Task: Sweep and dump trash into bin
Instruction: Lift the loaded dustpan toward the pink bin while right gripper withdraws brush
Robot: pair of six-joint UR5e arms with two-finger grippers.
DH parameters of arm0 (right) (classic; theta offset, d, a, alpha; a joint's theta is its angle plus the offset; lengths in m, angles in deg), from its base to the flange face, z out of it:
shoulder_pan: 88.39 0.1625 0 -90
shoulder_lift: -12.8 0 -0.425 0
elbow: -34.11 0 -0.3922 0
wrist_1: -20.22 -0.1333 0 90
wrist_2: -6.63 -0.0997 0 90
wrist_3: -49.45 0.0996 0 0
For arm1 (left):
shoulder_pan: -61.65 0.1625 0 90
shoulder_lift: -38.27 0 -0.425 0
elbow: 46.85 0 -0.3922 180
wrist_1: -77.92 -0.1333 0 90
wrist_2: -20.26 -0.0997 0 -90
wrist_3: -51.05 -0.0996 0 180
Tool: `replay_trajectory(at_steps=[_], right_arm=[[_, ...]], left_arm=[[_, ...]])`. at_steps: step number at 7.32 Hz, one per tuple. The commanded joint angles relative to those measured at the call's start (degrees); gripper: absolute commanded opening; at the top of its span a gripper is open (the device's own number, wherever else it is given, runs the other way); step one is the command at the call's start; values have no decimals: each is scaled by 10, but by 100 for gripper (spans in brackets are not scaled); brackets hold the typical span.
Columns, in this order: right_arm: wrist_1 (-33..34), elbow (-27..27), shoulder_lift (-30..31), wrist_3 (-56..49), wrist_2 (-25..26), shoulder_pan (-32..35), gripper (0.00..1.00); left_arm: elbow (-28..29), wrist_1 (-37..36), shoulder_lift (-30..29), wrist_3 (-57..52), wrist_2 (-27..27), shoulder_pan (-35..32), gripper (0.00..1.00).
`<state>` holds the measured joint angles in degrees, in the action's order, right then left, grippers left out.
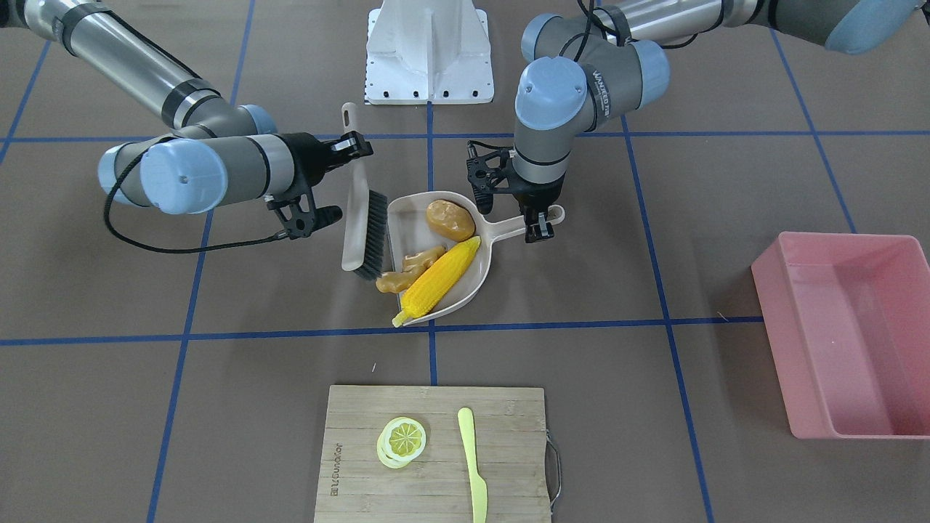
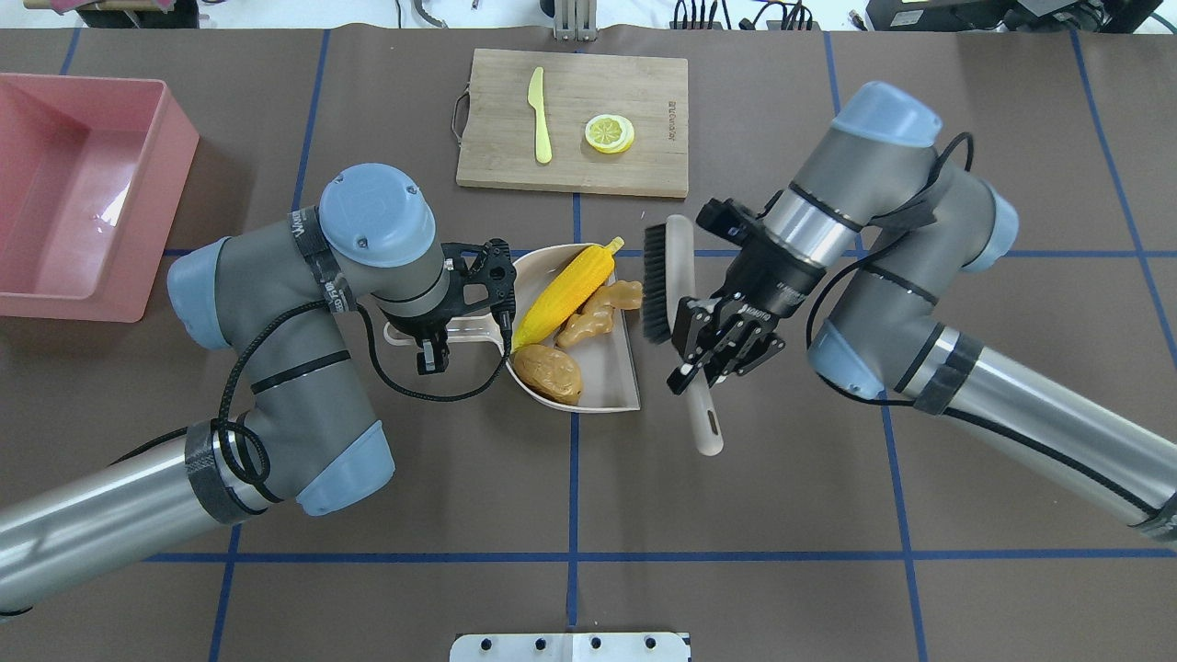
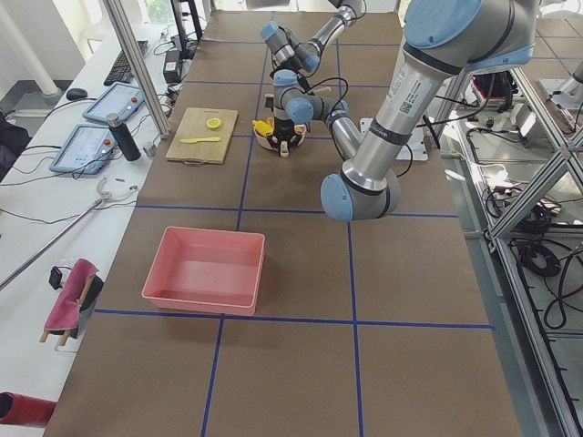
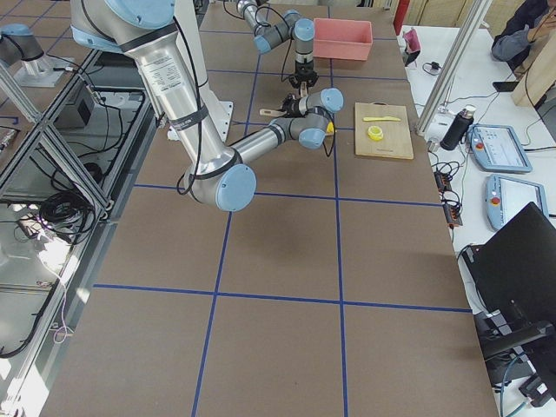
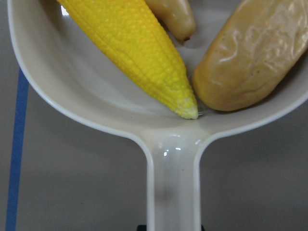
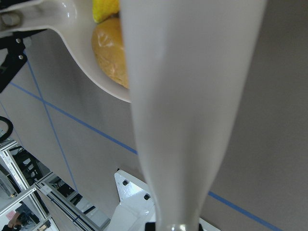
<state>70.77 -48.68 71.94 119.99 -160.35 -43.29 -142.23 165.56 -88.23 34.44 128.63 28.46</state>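
The yellow corn cob (image 1: 439, 280), brown potato (image 1: 450, 220) and tan ginger root (image 1: 410, 269) lie in the beige dustpan (image 1: 407, 218). One end of the ginger pokes over the pan's open lip. My left gripper (image 1: 538, 226) is shut on the dustpan's handle (image 5: 173, 183). My right gripper (image 2: 706, 366) is shut on the brush handle (image 2: 703, 423). The bristles (image 2: 657, 285) stand at the pan's open side, next to the ginger (image 2: 602, 308). The pink bin (image 2: 83, 276) sits empty at the table's left end, apart from both grippers.
A bamboo cutting board (image 2: 644, 165) at the far side holds a lemon slice (image 2: 609, 133) and a yellow-green plastic knife (image 2: 540, 115). The white robot base (image 1: 429, 51) is on the near side of the dustpan. Brown table with blue tape lines lies between the dustpan and the bin (image 1: 850, 407).
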Motion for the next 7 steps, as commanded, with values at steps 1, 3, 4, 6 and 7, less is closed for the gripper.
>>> replay_trajectory(at_steps=[1,3,4,6,7], right_arm=[[3,2,21,4,-10,87,0],[45,6,38,4,5,165,0],[69,2,41,4,12,186,0],[65,-1,69,-9,39,217,0],[54,-5,81,-29,64,218,0]], left_arm=[[-1,37,6,30,0,-1,0],[-1,86,9,60,0,-10,0],[-2,115,13,88,1,-13,0],[-37,175,47,161,1,-35,0],[-78,177,73,202,1,-45,0]])
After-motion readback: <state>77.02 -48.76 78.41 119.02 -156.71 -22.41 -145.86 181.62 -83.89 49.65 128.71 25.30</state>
